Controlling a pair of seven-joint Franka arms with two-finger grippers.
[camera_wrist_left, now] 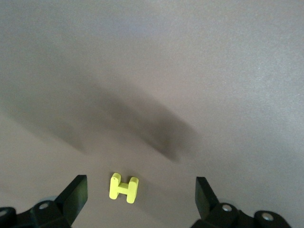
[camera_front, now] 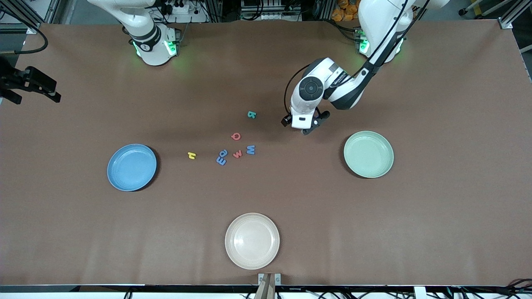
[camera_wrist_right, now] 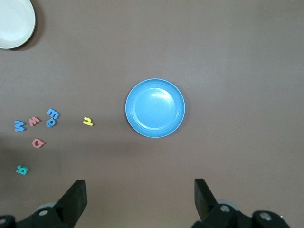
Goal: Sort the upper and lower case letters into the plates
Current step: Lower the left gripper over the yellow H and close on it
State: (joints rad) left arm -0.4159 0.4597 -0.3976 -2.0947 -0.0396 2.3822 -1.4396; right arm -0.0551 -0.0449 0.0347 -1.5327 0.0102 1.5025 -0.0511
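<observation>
My left gripper [camera_front: 306, 127] is low over the table between the letter cluster and the mint green plate [camera_front: 368, 154]. In the left wrist view it [camera_wrist_left: 141, 185] is open, with a yellow H [camera_wrist_left: 123, 188] lying flat on the table between its fingers, untouched. The loose letters are a teal one [camera_front: 251, 114], a red one [camera_front: 235, 136], a blue W [camera_front: 250, 150], a red w [camera_front: 237, 154], blue pieces [camera_front: 222, 157] and a yellow n [camera_front: 191, 155]. The blue plate [camera_front: 132, 167] is empty. My right gripper [camera_wrist_right: 140, 190] waits open, high over the table, looking down on the blue plate [camera_wrist_right: 155, 108].
A cream-beige plate [camera_front: 252, 241] sits near the table's front edge, empty; it also shows in the right wrist view [camera_wrist_right: 14, 21]. My right gripper [camera_front: 29, 82] juts in at the right arm's end of the table.
</observation>
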